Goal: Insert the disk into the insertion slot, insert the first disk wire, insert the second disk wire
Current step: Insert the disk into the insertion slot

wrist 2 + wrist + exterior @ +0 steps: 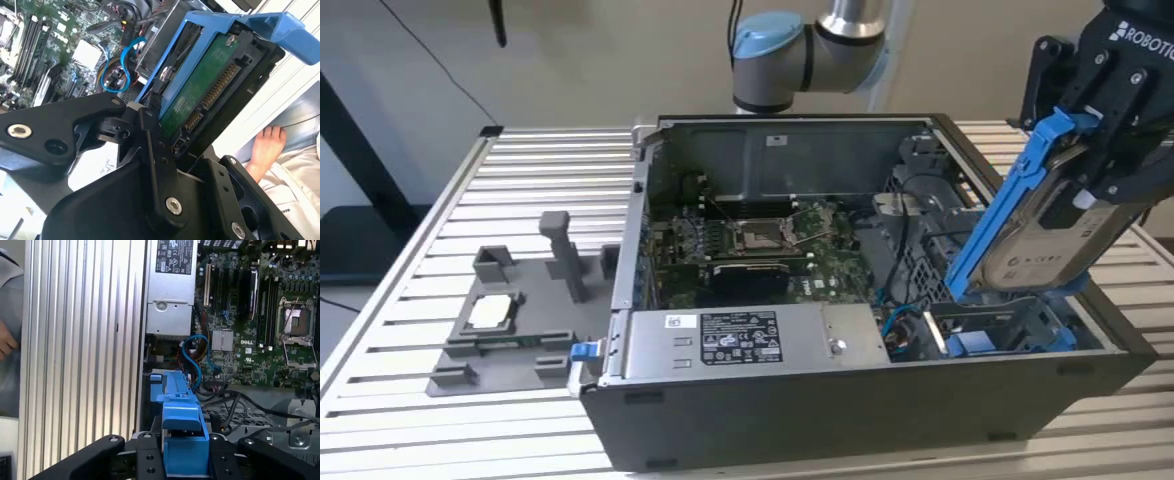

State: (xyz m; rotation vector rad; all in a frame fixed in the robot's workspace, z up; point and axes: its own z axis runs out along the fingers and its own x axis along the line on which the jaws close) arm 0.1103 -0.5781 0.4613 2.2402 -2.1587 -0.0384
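Note:
My gripper (1091, 185) is shut on the disk (1047, 245), a silver-grey drive in a bright blue carrier (994, 220). I hold it tilted steeply above the open computer case, on the exterior view's right. Its lower end hangs just over the insertion slot (994, 325), a dark metal drive cage in the case's near corner. In the second wrist view the disk's green board and connector (200, 95) face the camera between my black fingers (150, 145). The first wrist view has the blue carrier (182, 440) clamped in my gripper (185, 460). A looped blue cable (192, 355) lies loose beside the cage.
The grey labelled power supply box (747, 340) runs along the case's front wall. Behind it is the motherboard with its processor socket (758, 237). A grey fixture (507, 320) sits on the slatted table at the exterior view's left. A person's hand (267, 142) rests beyond the table edge.

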